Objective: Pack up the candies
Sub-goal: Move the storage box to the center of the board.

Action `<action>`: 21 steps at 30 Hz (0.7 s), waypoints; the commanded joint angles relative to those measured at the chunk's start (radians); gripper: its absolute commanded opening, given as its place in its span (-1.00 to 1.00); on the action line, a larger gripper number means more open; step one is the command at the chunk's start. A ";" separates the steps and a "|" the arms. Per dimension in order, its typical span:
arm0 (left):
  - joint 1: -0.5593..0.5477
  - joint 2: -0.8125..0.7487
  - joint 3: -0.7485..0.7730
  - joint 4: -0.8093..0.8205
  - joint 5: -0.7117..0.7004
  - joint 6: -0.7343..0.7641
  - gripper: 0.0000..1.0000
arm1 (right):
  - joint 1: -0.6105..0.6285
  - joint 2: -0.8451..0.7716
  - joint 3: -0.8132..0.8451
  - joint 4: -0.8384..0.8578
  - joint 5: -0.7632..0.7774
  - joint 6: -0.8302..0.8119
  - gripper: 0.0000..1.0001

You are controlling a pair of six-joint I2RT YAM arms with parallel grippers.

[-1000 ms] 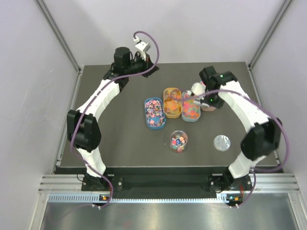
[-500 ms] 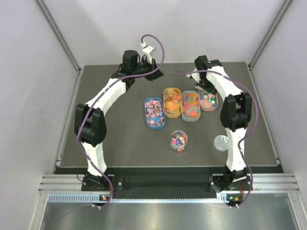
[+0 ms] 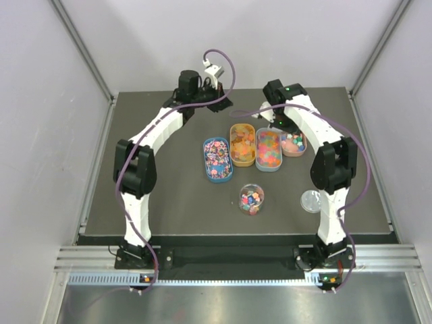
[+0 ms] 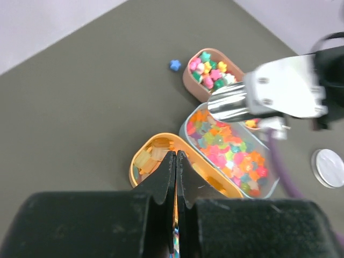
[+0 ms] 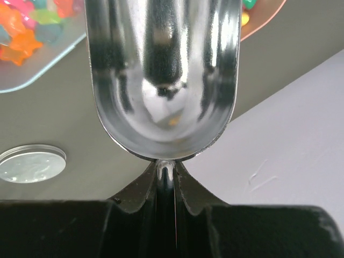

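Candies [image 3: 268,150]: in oval trays [image 3: 205,159]; one blue piece [image 4: 174,65] beside pink tray [image 4: 186,81].
Left fingers [image 4: 170,162]: closed, empty.
Right fingers [image 5: 151,180]: gripping metal scoop [image 5: 161,80].

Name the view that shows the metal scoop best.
Right wrist: the metal scoop fills the frame, bowl empty, handle pinched in the right hand. Left wrist shows its shiny outside, blurred; top external barely shows it.

High overhead view looking down, two close wrist views (sharing trays [image 4: 188,86])

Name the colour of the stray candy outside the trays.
Stray candy is blue; left wrist view.
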 commanded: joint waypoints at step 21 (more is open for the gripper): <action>0.051 -0.116 -0.123 -0.112 -0.057 -0.006 -1.00 | -0.128 -0.124 -0.021 -0.082 -0.007 0.239 -1.00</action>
